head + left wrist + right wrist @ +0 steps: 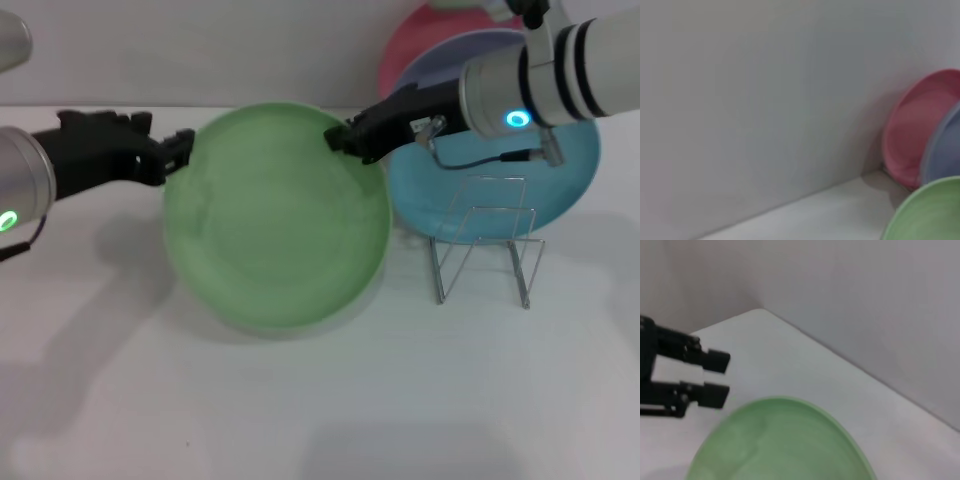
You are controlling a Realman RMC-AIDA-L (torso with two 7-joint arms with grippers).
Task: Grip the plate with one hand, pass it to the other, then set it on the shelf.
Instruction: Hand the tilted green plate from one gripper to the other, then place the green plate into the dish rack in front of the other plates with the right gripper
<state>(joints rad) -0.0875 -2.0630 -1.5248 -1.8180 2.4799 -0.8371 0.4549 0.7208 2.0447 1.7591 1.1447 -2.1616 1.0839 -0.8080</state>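
Observation:
The light green plate [275,215] hangs in the air above the table, its face towards me. My right gripper [340,138] is shut on its upper right rim and holds it. My left gripper [183,148] is level with the plate's upper left rim. In the right wrist view the left gripper [715,376] is open, with its fingers [710,392] just off the plate's edge [785,440]. A corner of the plate also shows in the left wrist view [930,215]. The silver wire rack [485,240] stands on the table to the right of the plate, with a plate in it.
A light blue plate [570,170] stands in the rack. A lavender plate [480,50] and a pink plate [420,40] lean on the back wall; both also show in the left wrist view, lavender [945,150] and pink [915,135]. White table [300,400] in front.

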